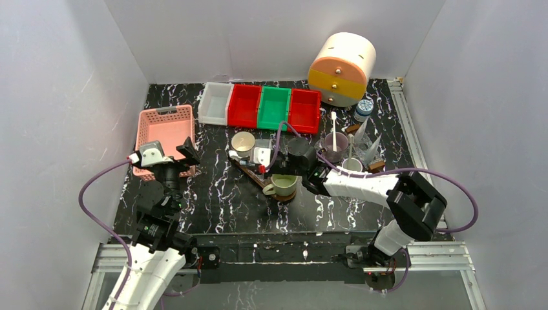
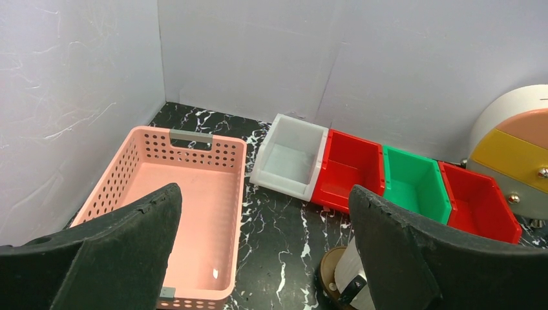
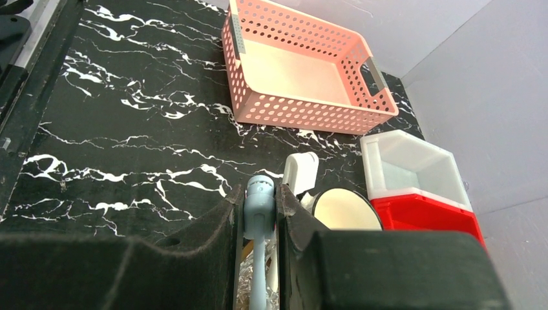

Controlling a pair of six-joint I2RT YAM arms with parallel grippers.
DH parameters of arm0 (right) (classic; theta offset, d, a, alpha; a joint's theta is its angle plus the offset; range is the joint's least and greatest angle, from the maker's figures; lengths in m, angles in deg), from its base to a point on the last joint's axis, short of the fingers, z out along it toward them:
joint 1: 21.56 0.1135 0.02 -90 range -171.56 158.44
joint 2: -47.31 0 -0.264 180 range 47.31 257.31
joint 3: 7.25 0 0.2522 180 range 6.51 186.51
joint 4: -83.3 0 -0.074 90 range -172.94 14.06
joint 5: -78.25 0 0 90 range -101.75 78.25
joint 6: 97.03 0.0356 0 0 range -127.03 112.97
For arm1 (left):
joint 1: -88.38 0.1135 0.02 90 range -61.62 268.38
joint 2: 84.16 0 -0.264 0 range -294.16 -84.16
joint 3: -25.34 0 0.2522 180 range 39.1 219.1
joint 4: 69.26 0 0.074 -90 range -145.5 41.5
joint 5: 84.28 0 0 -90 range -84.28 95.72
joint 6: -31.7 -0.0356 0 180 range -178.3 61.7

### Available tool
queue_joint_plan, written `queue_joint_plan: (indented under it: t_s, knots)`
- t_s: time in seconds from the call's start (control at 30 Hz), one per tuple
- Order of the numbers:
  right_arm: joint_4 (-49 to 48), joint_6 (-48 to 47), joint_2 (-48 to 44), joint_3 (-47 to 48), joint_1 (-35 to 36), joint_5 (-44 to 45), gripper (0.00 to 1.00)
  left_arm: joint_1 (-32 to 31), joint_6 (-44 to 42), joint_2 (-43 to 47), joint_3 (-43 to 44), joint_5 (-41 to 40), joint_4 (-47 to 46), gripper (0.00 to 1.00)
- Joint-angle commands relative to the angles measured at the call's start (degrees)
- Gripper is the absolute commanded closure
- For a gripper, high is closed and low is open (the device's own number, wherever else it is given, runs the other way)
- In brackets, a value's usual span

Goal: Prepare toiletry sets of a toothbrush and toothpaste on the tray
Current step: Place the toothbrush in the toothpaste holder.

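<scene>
A pink perforated basket (image 1: 165,132) (image 2: 187,194) (image 3: 304,71) stands at the left of the table, with nothing in it. My left gripper (image 1: 169,153) (image 2: 265,200) hangs wide open over the basket's near right corner. At the table's middle my right gripper (image 1: 266,169) (image 3: 260,200) is shut on a slim pale blue-grey toothbrush (image 3: 260,206), whose head pokes out past the fingertips. Just beyond it stands a white tube-like piece (image 3: 300,171) (image 1: 262,155), possibly toothpaste, beside a cream cup (image 3: 346,210) (image 1: 243,143).
White (image 1: 215,103), red (image 1: 244,106), green (image 1: 274,107) and red (image 1: 304,110) bins line the back. A round drawer unit (image 1: 341,69) stands at the back right. A mug on the brown wooden tray sits under my right arm. More cups holding items (image 1: 335,145) stand to the right.
</scene>
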Motion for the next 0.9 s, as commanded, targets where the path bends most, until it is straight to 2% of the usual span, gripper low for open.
queue_joint_plan:
  t_s: [0.0,0.27,0.5,0.87]
  knots:
    - [-1.97,0.05,0.74,0.17,-0.3,-0.39,0.99,0.27,-0.52,-0.14,-0.7,0.11,-1.42,0.02]
    - [-0.3,-0.99,0.96,-0.01,-0.33,0.09,0.95,0.31,-0.52,-0.12,-0.82,1.06,-1.68,0.02]
    - [0.34,-1.67,0.78,-0.48,-0.32,0.53,0.81,0.28,-0.74,-0.12,-1.04,1.09,-1.93,0.02]
    - [1.82,-2.24,0.75,0.52,-0.4,-0.56,0.66,0.28,-1.04,0.3,-1.13,1.94,-2.1,0.02]
